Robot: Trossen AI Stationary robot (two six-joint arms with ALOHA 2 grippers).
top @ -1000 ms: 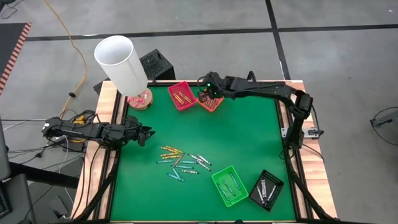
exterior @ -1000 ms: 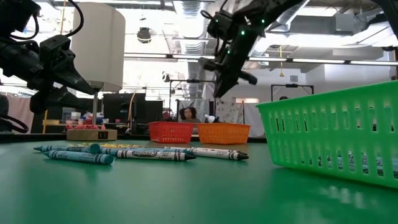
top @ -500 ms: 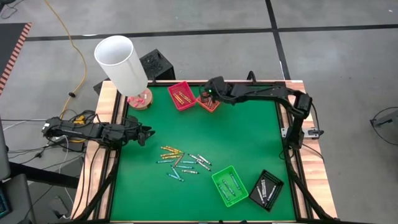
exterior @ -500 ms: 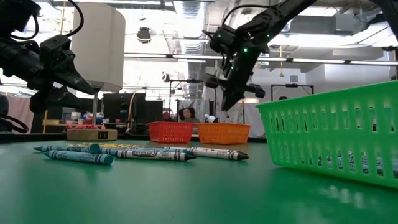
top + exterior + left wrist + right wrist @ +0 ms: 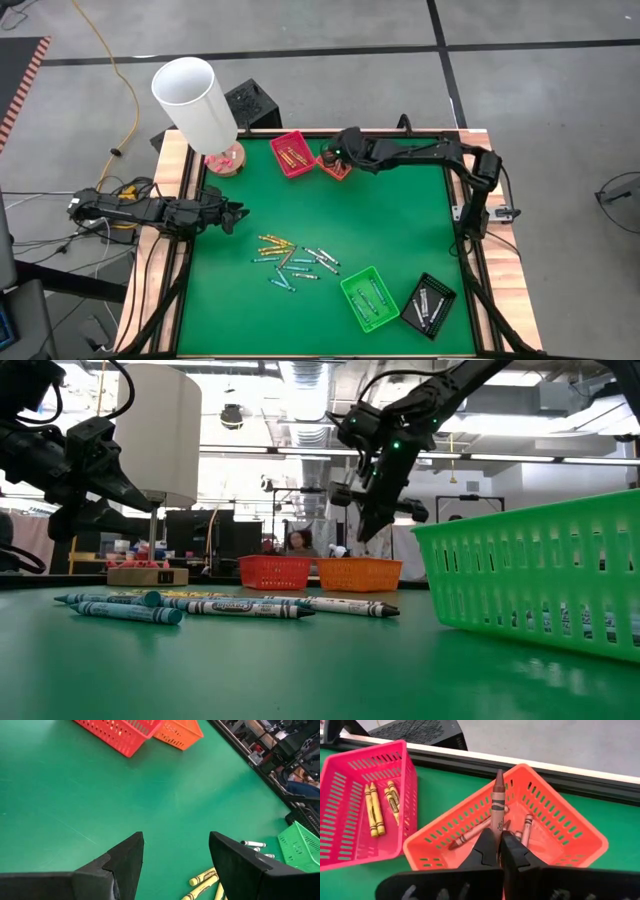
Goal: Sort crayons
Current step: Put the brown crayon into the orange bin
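My right gripper (image 5: 497, 837) hovers over the orange tray (image 5: 560, 827) at the table's far edge, shut on a brown crayon (image 5: 498, 795). More brown crayons (image 5: 470, 836) lie in that tray. The pink tray (image 5: 350, 785) beside it holds yellow crayons (image 5: 374, 810). Loose crayons (image 5: 293, 259) in yellow, teal and white wraps lie flat on the green mat near the middle. My left gripper (image 5: 176, 840) waits open at the table's left edge (image 5: 238, 213), with nothing between its fingers. My right gripper pinches the brown crayon by its blunt end (image 5: 496, 824) between the two fingers. The fingers slant down from the table's right side and lie along the crayon. The crayon sticks out ahead of the fingertips, its point over the orange tray's far corner, clear of the tray.
A green tray (image 5: 370, 298) and a black tray (image 5: 428, 303), both with crayons in them, stand at the near right. A tall white cylinder (image 5: 195, 100) on a wooden base stands at the far left corner. Bare green mat lies between the trays and the loose crayons.
My right gripper has sunk toward the orange tray and rolled at the wrist, still shut on the brown crayon, which has come down with it.
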